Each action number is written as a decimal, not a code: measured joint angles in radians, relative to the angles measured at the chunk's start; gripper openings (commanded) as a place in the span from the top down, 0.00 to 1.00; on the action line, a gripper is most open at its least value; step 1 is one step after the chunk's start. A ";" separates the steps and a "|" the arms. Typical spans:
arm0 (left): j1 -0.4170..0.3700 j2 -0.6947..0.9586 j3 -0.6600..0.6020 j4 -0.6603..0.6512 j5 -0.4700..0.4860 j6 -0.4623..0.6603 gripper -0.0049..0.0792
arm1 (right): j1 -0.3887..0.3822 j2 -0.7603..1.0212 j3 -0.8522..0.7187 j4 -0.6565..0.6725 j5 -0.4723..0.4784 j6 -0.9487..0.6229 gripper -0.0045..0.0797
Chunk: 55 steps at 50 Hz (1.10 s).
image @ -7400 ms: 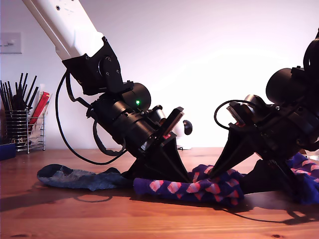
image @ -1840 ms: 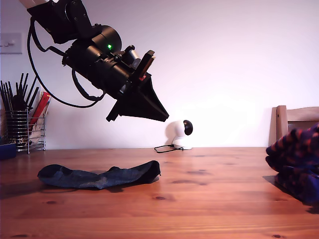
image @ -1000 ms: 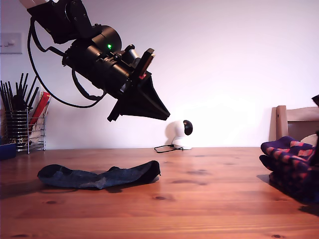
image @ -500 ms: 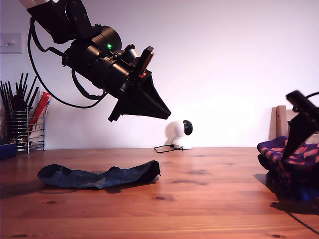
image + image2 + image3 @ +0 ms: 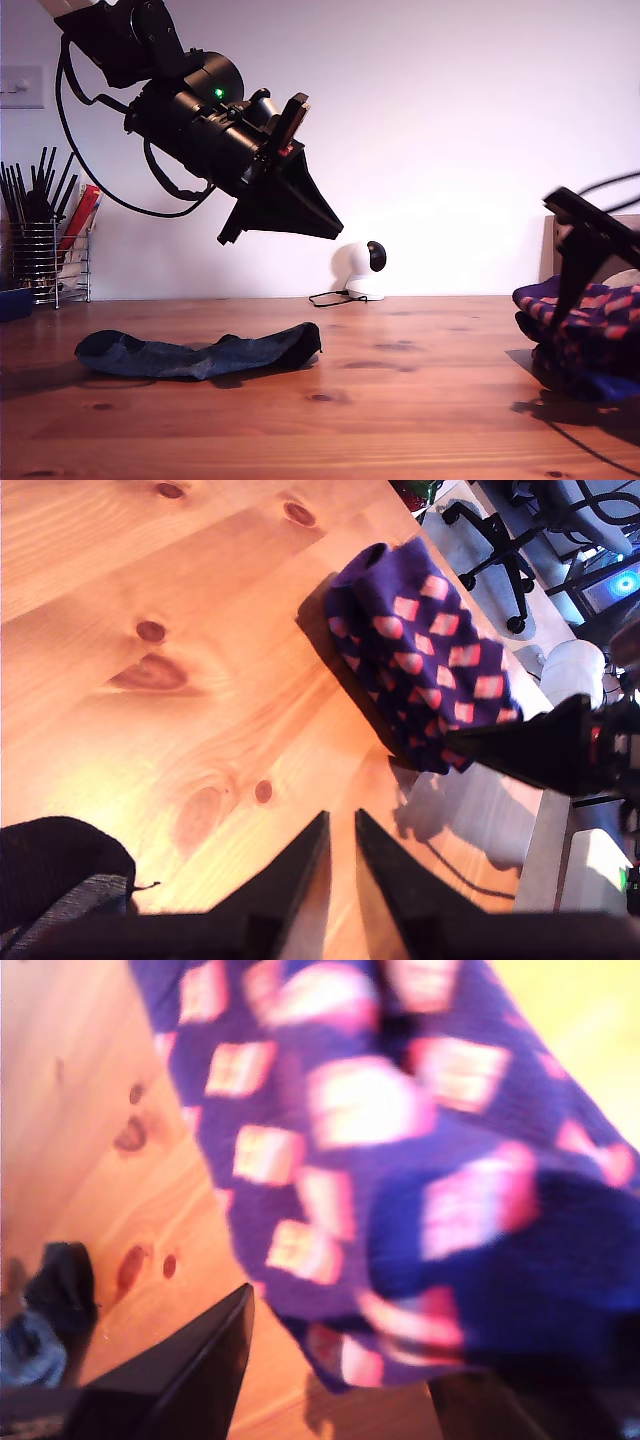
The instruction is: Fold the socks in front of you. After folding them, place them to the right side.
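Note:
The folded navy-purple socks with pink checks [image 5: 600,318] [image 5: 420,650] [image 5: 400,1160] lie in a pile at the exterior view's right edge. My second gripper [image 5: 572,262] [image 5: 345,1350] hovers just over the pile, open, with nothing held. A plain dark grey-blue sock [image 5: 200,352] [image 5: 50,875] [image 5: 45,1310] lies flat on the wooden table [image 5: 400,400] toward the exterior view's left. My first gripper [image 5: 325,228] [image 5: 340,825] hangs high above that sock, shut and empty, pointing toward the checked pile.
A wire rack of utensils [image 5: 45,250] stands at the exterior view's far left. A small white device with a cable [image 5: 362,272] sits at the table's back edge. A chair back [image 5: 595,232] rises behind the pile. The table edge [image 5: 470,590] runs close past the checked socks.
The checked socks went from mid-table to the exterior view's right edge. My second gripper has let go of them and risen, open. My first arm lifted earlier and now holds still.

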 measured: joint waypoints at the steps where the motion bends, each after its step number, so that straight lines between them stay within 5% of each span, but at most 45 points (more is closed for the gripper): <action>1: 0.000 0.000 0.000 0.000 0.000 0.000 0.87 | 0.000 0.000 0.014 -0.025 0.000 -0.014 0.39; 27: 0.000 0.000 0.000 0.001 0.000 0.000 0.87 | 0.000 0.000 0.153 -0.437 -0.003 -0.130 0.38; 55: 0.040 0.000 0.000 -0.036 -0.018 0.003 0.87 | 0.029 -0.002 0.513 -0.827 -0.134 -0.500 0.38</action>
